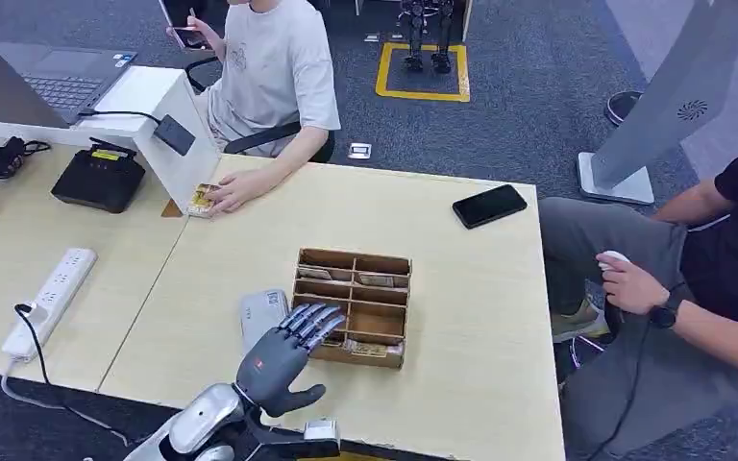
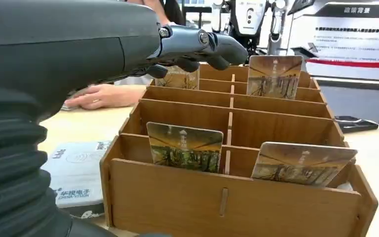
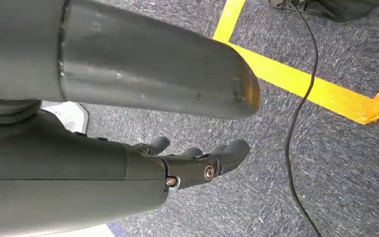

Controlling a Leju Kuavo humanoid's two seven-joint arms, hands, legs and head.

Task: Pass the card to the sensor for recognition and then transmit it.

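Four cards stand on edge in the wooden box, and your left hand (image 1: 283,353) hovers at the lower centre of the head view with its fingers (image 2: 212,47) stretched out, slightly apart and holding nothing, their tips over the near left compartments. In the left wrist view the fingers reach in from the upper left above the box (image 2: 237,163), with one card (image 2: 184,146) upright at centre and another (image 2: 301,163) leaning at lower right. Judge each card thin, light, stiff and slick: you would best pinch the top edge that stands above the divider, thumb on one face. The grey sensor (image 1: 261,317) lies flat just left of the box, partly covered by your hand. You cannot tell which card the fingertips are over, nor how deep each card sits. Your right hand (image 3: 192,160) hangs over carpet at the middle of its wrist view, fingers loosely curled and empty.
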